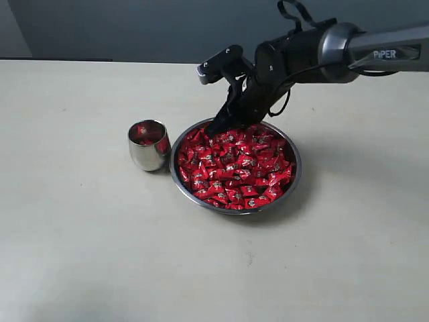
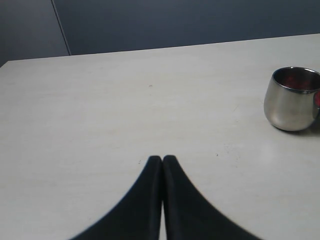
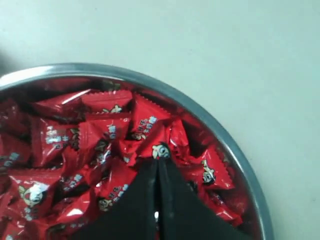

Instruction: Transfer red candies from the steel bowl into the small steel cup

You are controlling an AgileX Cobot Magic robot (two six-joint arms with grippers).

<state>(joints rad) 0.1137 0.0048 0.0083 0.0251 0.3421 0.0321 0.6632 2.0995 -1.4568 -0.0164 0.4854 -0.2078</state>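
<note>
Dozens of red candies point(image 1: 234, 164) point(image 3: 100, 135), too many and too overlapped for you to count exactly, fill the one steel bowl point(image 1: 299, 164) point(image 3: 75, 67) on the bench point(image 1: 80, 235). Your right gripper point(image 1: 216, 127) point(image 3: 160, 161) reaches down into the heap at the bowl's far edge on the side toward the cup. Its tips rest among the topmost sweets, and one candy's silvery-white mark lies right at them. Its jaws are pressed together with no gap. Whether a wrapper is pinched between them you cannot tell from either view. One small steel cup point(image 1: 149, 151) point(image 2: 290, 105) stands upright just beside the bowl on its left in the exterior view. It sits very near the rim, and whether it touches is not clear. Red shows inside the cup, but you cannot tell candies from reflection, so no count is entered. Your left gripper point(image 2: 162, 158) is out of the exterior view. In its own wrist view its jaws are closed flat against each other above bare bench, with nothing between them and the cup well apart from the tips.
</note>
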